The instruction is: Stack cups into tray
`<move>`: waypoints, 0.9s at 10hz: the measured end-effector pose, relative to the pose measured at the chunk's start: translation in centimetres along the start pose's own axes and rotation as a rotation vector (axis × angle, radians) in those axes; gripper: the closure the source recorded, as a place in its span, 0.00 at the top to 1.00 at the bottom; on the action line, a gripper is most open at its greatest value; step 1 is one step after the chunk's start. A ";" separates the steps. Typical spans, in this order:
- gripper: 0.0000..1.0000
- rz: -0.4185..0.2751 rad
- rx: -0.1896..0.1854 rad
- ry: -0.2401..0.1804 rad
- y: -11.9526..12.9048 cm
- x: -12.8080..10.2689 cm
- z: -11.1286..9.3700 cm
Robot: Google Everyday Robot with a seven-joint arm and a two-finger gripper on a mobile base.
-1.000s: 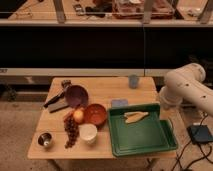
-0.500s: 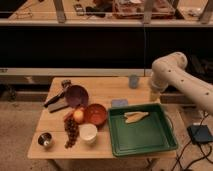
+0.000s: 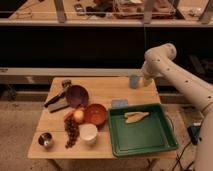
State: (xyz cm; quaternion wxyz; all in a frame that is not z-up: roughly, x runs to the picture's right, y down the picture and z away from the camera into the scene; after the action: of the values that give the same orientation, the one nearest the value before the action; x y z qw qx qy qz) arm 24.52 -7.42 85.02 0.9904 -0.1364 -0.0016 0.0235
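The pale blue-grey cup (image 3: pixel 134 81) stands upright near the table's back edge, right of centre. My gripper (image 3: pixel 145 81) hangs from the white arm (image 3: pixel 161 56) just to the right of this cup, close beside it; contact cannot be told. The shiny steel cup (image 3: pixel 46 140) stands at the table's front left corner, far from the gripper. The dark-green tray (image 3: pixel 165 142) lies at the front right of the table and holds a pale yellowish flat item (image 3: pixel 136 116).
A purple bowl (image 3: pixel 77 95), an orange bowl (image 3: pixel 96 114), a white bowl (image 3: pixel 89 132), dark grapes (image 3: pixel 71 131) and a round fruit (image 3: pixel 78 116) crowd the left half. Black utensils (image 3: pixel 55 100) lie far left. A blue-grey flat square (image 3: pixel 119 103) lies behind the tray.
The arm has swung left and towards the back of the table, bringing the gripper from beyond the right edge to just beside the pale blue-grey cup. Nothing on the table has moved.
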 end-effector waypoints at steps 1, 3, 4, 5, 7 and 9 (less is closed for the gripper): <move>0.65 0.001 0.001 0.000 0.0 0.1 -0.1; 0.65 0.003 -0.004 -0.002 0.0 0.2 0.0; 0.65 0.009 -0.012 -0.020 -0.1 0.1 0.1; 0.65 0.015 -0.020 -0.058 -0.1 0.6 0.3; 0.65 0.030 -0.039 -0.162 -0.4 3.7 1.5; 0.65 0.030 -0.042 -0.197 -0.5 4.6 2.8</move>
State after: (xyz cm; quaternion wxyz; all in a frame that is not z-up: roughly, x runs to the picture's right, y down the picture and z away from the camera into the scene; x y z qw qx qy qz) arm 29.09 -6.92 87.82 0.9819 -0.1541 -0.0973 0.0517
